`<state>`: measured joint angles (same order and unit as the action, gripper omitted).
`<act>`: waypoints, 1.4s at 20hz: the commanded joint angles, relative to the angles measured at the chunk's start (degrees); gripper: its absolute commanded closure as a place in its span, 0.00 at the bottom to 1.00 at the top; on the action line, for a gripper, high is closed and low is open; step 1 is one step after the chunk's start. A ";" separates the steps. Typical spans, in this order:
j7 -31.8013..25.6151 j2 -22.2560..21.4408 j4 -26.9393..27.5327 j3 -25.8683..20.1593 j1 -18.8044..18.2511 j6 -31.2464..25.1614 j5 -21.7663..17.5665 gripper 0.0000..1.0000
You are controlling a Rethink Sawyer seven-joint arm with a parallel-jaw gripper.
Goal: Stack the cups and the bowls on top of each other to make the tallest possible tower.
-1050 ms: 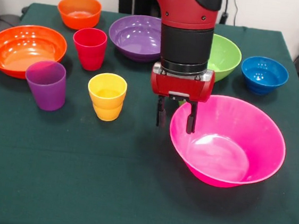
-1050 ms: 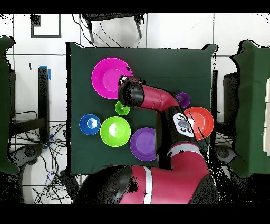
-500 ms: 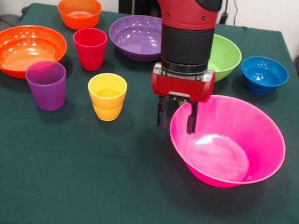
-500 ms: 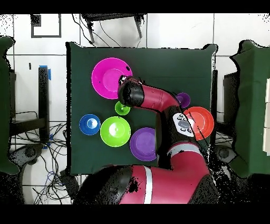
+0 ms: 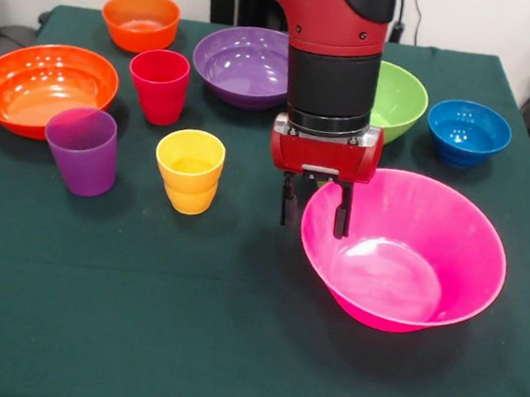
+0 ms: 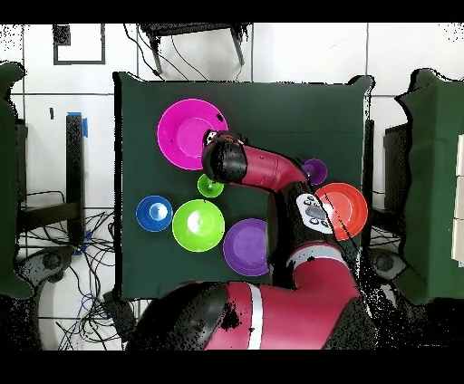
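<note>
1. Front view: the red and black arm's gripper (image 5: 314, 209) hangs at the near-left rim of the large glossy pink plastic bowl (image 5: 418, 272), which sits upright on the dark green tablecloth (image 5: 137, 337). The fingers are spread, one outside the rim and one just over it, clasping nothing.
2. Front view, left side: the yellow ribbed plastic cup (image 5: 189, 171), purple plastic cup (image 5: 82, 150) and red plastic cup (image 5: 159, 85) stand upright and apart. The purple cup is just in front of the large orange plastic bowl (image 5: 40, 86).
3. Front view, far side: small orange bowl (image 5: 140, 20), medium purple bowl (image 5: 241, 63), medium light green bowl (image 5: 401, 99) and small blue bowl (image 5: 468, 131), all upright and separate. Nothing is stacked; no tower stands.
4. Overhead view: the arm covers much of the table. The pink bowl (image 6: 186, 131) lies at the far part of the cloth. A light green cup (image 6: 209, 187) shows just beside the arm, between the pink bowl and the light green bowl (image 6: 198, 225). The blue bowl (image 6: 154, 213), purple bowl (image 6: 246, 246) and large orange bowl (image 6: 345, 206) show too.
</note>
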<state>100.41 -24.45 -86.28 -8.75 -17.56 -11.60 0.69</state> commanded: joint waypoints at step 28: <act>-1.15 1.25 1.86 -6.87 -1.97 -5.02 -6.22 1.00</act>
<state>100.41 -24.59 -86.28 -10.88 -19.15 -11.61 -1.83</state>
